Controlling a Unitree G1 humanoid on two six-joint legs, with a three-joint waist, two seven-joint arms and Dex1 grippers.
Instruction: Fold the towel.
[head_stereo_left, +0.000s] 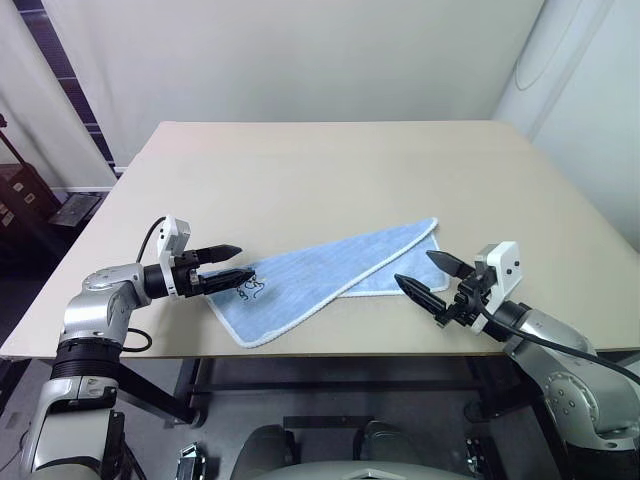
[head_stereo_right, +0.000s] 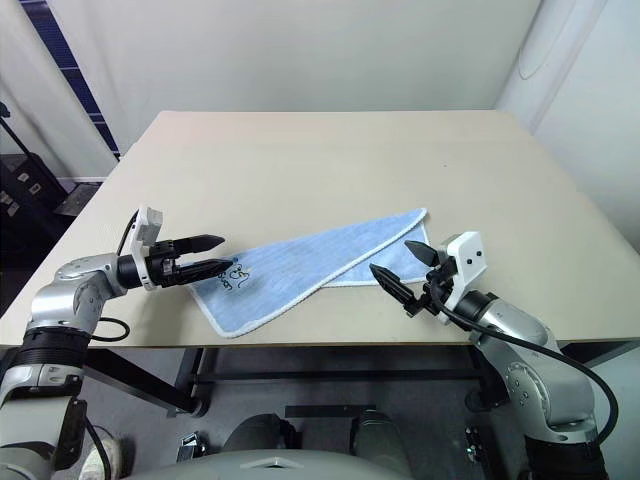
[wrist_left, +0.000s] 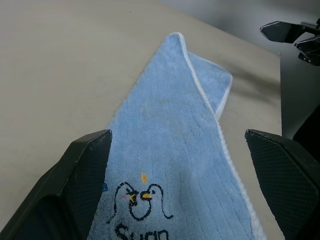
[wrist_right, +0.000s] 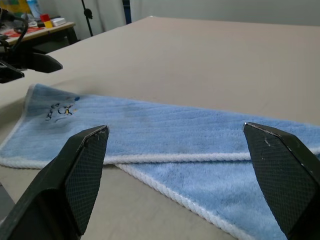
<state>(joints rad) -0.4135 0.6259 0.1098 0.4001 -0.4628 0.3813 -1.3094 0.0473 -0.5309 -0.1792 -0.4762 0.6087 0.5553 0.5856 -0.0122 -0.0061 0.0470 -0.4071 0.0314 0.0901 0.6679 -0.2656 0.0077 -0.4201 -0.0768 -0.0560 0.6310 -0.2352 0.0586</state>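
The light blue towel (head_stereo_left: 318, 277) lies folded over itself near the table's front edge, running from front left to back right, with white edging and a dark embroidered mark (wrist_left: 136, 200) at its left end. My left gripper (head_stereo_left: 228, 264) hovers open at that left end, its fingers (wrist_left: 75, 185) on either side of the mark and apart from the cloth. At the towel's right end my right gripper (head_stereo_left: 432, 280) is open, well above the table, its fingers (wrist_right: 80, 175) spread wide with nothing between them.
The towel rests on a beige table (head_stereo_left: 320, 170) whose front edge runs just under both grippers. A white wall stands behind it. Dark furniture (head_stereo_left: 25, 195) stands off the table's left side.
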